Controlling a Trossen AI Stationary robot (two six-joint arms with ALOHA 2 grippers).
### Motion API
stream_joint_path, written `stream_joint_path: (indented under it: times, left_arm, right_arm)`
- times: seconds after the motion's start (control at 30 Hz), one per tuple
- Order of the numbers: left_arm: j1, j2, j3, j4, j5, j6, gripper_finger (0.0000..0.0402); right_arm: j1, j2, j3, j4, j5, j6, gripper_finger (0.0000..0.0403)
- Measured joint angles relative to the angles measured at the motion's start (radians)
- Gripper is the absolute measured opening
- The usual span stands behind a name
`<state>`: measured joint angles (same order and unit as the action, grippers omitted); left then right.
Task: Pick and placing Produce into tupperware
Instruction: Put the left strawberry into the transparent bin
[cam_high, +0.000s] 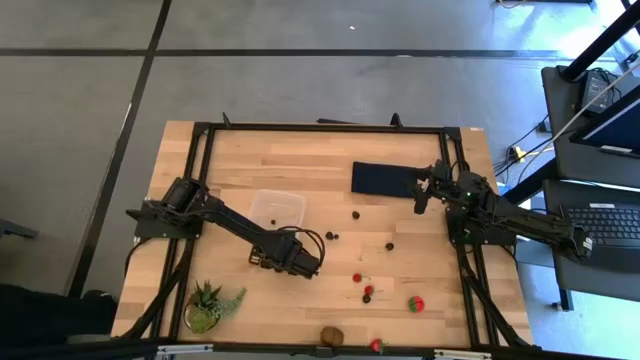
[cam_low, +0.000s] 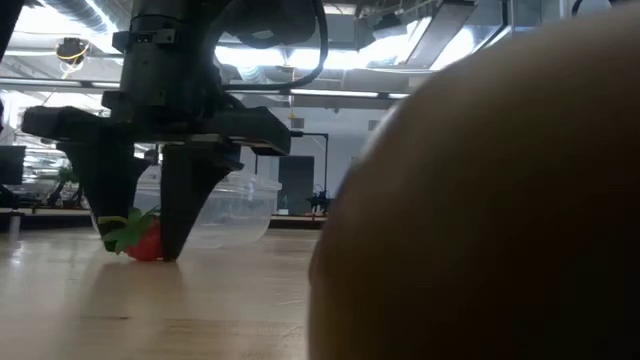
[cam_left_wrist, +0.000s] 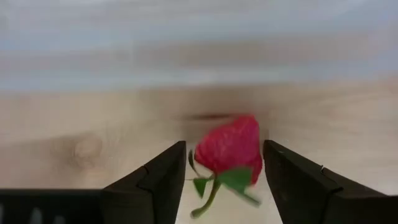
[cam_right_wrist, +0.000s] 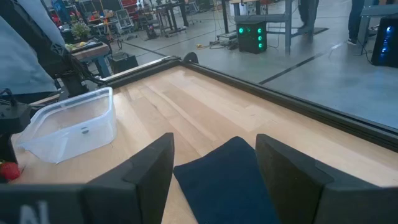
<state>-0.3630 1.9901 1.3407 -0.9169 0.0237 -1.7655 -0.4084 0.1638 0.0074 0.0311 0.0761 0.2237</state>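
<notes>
Your table (cam_high: 330, 160) carries the clear tupperware (cam_high: 277, 208) left of centre, a tiny dark berry inside. Your left gripper (cam_left_wrist: 224, 180) is down on the wood just in front of it, fingers parted around a strawberry (cam_left_wrist: 231, 149), one finger apparently touching it, the other apart. The low view shows that berry between the fingers at table level (cam_low: 145, 240), but a brown blur fills its right half. Your right gripper (cam_right_wrist: 214, 171) waits open above the dark blue rectangle (cam_right_wrist: 227, 177). Loose produce lies scattered toward the near edge.
</notes>
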Motion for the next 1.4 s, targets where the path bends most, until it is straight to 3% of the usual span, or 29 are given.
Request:
stream_joint_path:
  times: [0.5, 0.9, 1.03, 1.27, 1.4]
  left_arm:
    - [0.000, -0.001, 0.000, 0.001, -0.032, 0.029, 0.0135]
    - [0.006, -0.010, 0.017, 0.017, 0.046, 0.302, 0.0135]
    - [0.024, -0.010, 0.028, 0.019, 0.123, 0.387, 0.0139]
    - [0.047, -0.009, 0.112, 0.002, 0.134, 0.502, 0.0144]
    - [0.053, -0.010, 0.229, -0.110, 0.077, 0.564, 0.0136]
  right_arm:
    - [0.000, 0.000, 0.000, 0.000, 0.000, 0.000, 0.0228]
    - [0.000, 0.000, 0.000, 0.000, 0.000, 0.000, 0.0228]
    - [0.000, 0.000, 0.000, 0.000, 0.000, 0.000, 0.0228]
    - [0.000, 0.000, 0.000, 0.000, 0.000, 0.004, 0.0228]
    - [0.000, 0.000, 0.000, 0.001, 0.000, 0.003, 0.0228]
